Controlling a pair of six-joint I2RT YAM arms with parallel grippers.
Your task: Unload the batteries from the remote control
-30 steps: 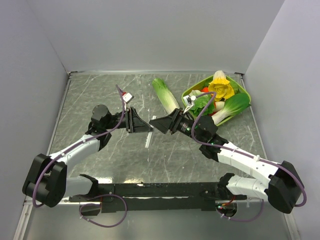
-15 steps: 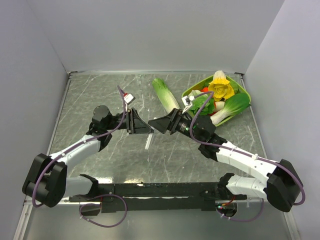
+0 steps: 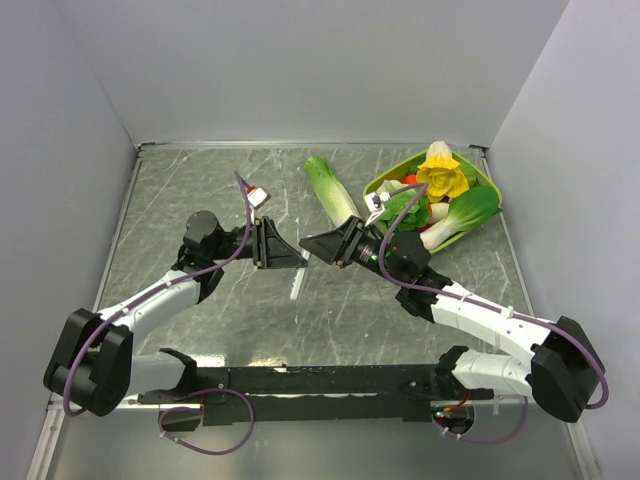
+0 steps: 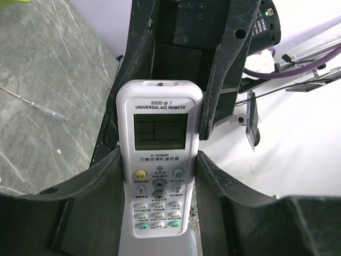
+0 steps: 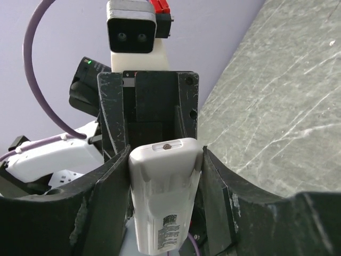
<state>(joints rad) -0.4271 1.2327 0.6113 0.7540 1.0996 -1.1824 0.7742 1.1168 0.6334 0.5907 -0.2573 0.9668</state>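
Note:
The white remote control [image 4: 160, 154] is held between my two grippers, which meet tip to tip above the middle of the table. The left wrist view shows its button face and screen. The right wrist view shows its plain back [image 5: 165, 197] with a printed label. My left gripper [image 4: 159, 160] is shut on its sides and also shows in the top view [image 3: 288, 254]. My right gripper [image 5: 166, 160] is shut on it from the other side and shows in the top view [image 3: 316, 246]. No batteries show in any view.
A thin white strip [image 3: 296, 284] shows just below the gripper tips; I cannot tell if it lies on the table. A long pale-green cabbage [image 3: 330, 190] lies behind them. A green tray [image 3: 484, 178] of vegetables stands back right. A thin rod [image 4: 33, 102] lies on the table.
My right gripper has edged a little to the left, closer against the left gripper. The left gripper and the remote control have hardly moved.

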